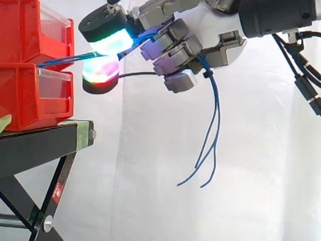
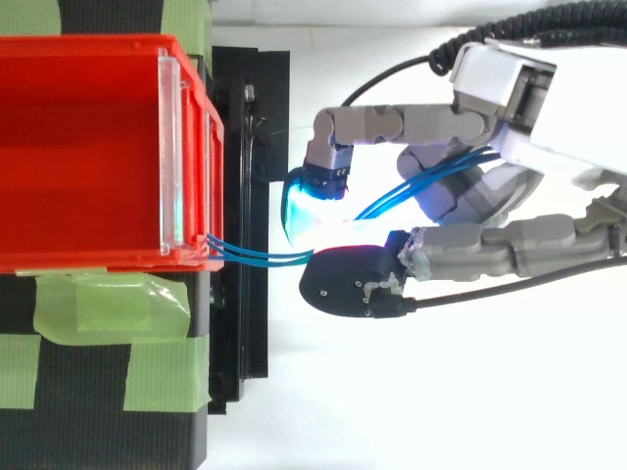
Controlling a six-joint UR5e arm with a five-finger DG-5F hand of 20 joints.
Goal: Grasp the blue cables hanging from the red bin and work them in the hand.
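Cables caught; working them is what's left.
The blue cables (image 1: 217, 115) stretch from the red bin's (image 2: 88, 147) front, pinched between the hand's (image 1: 183, 47) glowing pads (image 1: 113, 42), then pass through its curled fingers, loose ends dangling below. The grasp looks done.

Level side, overhead; shared red bin (image 2: 98, 260)

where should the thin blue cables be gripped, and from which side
Grip the thin blue cables on the short, near-level stretch just outside the red plastic bin, coming from the open side opposite the bin, one pad above and one below. There the strands run together; further down they hang loose and splay. The robot hand pinches them there now.
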